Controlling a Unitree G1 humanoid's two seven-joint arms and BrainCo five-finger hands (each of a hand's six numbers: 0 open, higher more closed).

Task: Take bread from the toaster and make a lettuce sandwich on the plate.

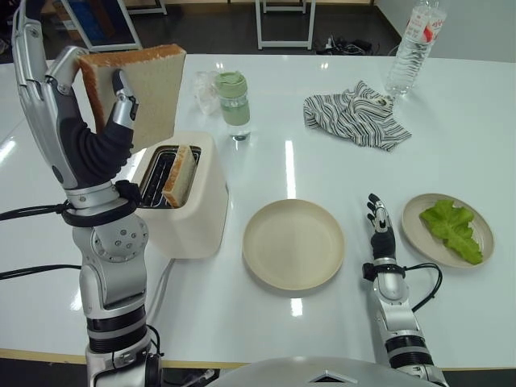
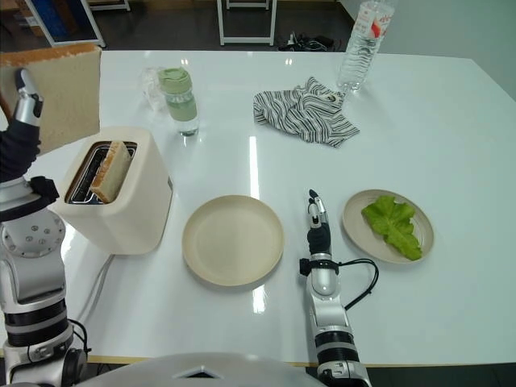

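Note:
My left hand (image 1: 81, 121) is raised above the cream toaster (image 1: 189, 218), shut on a slice of bread (image 1: 153, 89) held upright. A second slice (image 1: 179, 176) stands in the toaster's right slot. The empty cream plate (image 1: 293, 243) lies to the right of the toaster. A lettuce leaf (image 1: 455, 228) rests on a smaller plate (image 1: 413, 218) at the right. My right hand (image 1: 379, 226) lies on the table between the two plates, fingers straight and holding nothing.
A green-lidded jar (image 1: 234, 101) stands behind the toaster. A striped cloth (image 1: 355, 117) lies crumpled at the back right, with a clear water bottle (image 1: 411, 48) beyond it. The toaster's cord (image 1: 161, 282) runs toward the table's front edge.

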